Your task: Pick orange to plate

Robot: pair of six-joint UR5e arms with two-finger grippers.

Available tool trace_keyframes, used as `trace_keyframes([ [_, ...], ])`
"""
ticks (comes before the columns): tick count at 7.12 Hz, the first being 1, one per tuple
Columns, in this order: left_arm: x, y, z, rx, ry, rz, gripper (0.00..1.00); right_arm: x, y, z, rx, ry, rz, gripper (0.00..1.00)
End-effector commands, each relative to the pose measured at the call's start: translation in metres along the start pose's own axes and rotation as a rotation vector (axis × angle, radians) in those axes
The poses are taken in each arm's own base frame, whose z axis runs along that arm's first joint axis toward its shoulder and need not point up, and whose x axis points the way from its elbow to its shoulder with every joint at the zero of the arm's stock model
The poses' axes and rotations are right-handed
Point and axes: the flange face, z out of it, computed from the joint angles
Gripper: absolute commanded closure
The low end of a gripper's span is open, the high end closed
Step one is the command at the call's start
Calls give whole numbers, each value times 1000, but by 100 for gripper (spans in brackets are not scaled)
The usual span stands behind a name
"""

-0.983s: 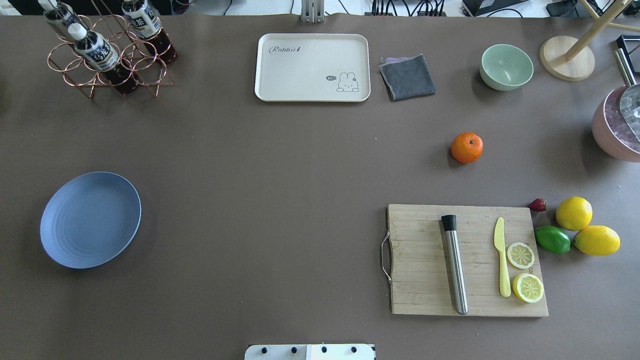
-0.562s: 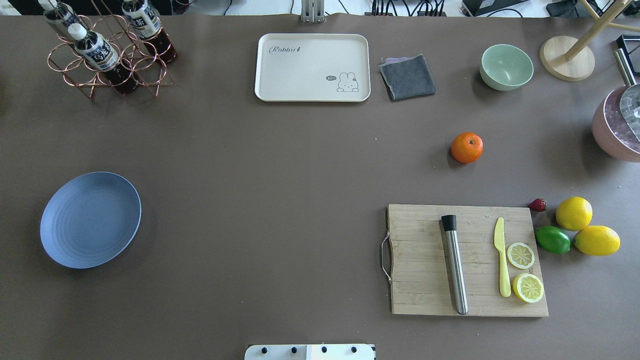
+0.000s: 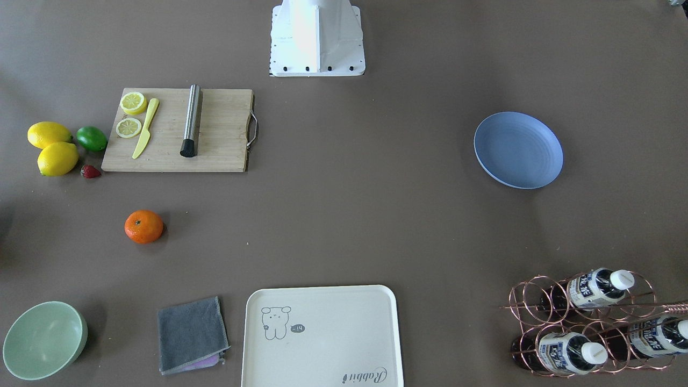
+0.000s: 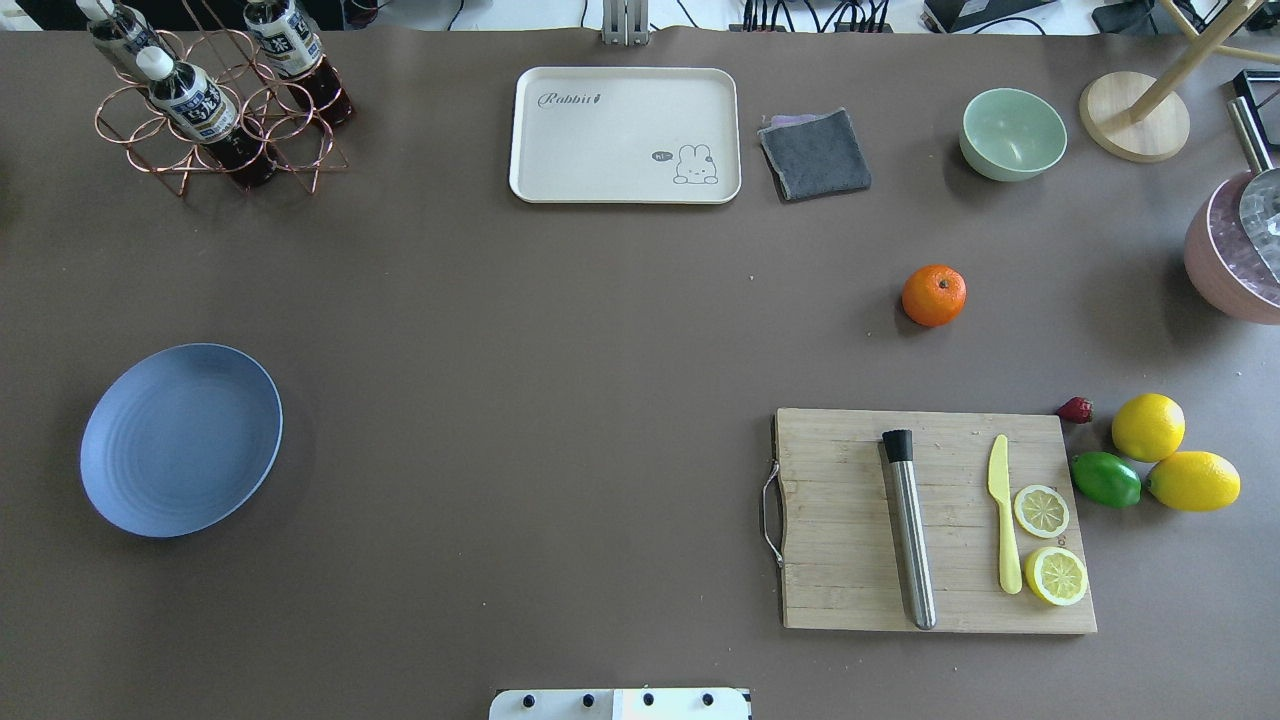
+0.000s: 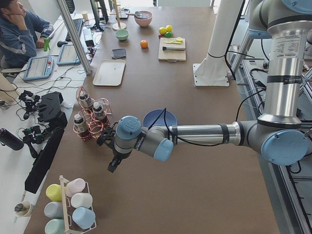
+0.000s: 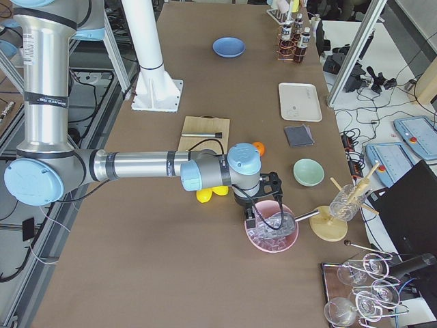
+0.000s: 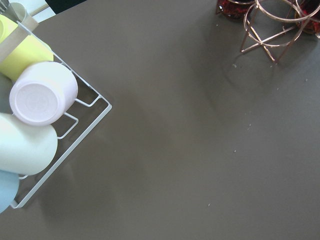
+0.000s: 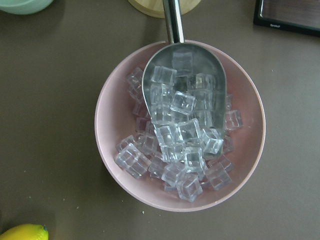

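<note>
The orange (image 4: pixel 933 295) rests on the brown table, on the right side beyond the cutting board; it also shows in the front view (image 3: pixel 143 226). Far across on the left lies the light-blue plate (image 4: pixel 180 440), bare (image 3: pixel 518 149). Neither gripper appears in the overhead or front views. The left gripper (image 5: pixel 114 163) hangs past the plate near the cup rack, seen only from the left side. Over the pink ice bowl hovers the right gripper (image 6: pixel 256 215), well away from the orange (image 6: pixel 257 146). Both are open.
A cutting board (image 4: pixel 935 520) carries a steel muddler, a yellow knife and lemon slices. Two lemons (image 4: pixel 1148 427), a lime (image 4: pixel 1106 479) and a strawberry sit to its right. Cream tray (image 4: pixel 625 135), grey cloth, green bowl (image 4: pixel 1012 133), bottle rack (image 4: pixel 215 110), pink ice bowl (image 8: pixel 180 125).
</note>
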Motion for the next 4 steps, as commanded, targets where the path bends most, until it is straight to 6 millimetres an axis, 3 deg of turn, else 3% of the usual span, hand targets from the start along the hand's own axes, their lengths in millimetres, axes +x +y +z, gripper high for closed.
trace_keyframes([
  [1,49,8,42,20,84,-34,1,-53,-20,16,40,-33,57,0],
  [2,70,23,66,20,127,-87,1,-64,-21,23,58,-37,50,0],
  [4,128,58,107,-44,224,-232,2,-59,-14,27,51,-39,58,0],
])
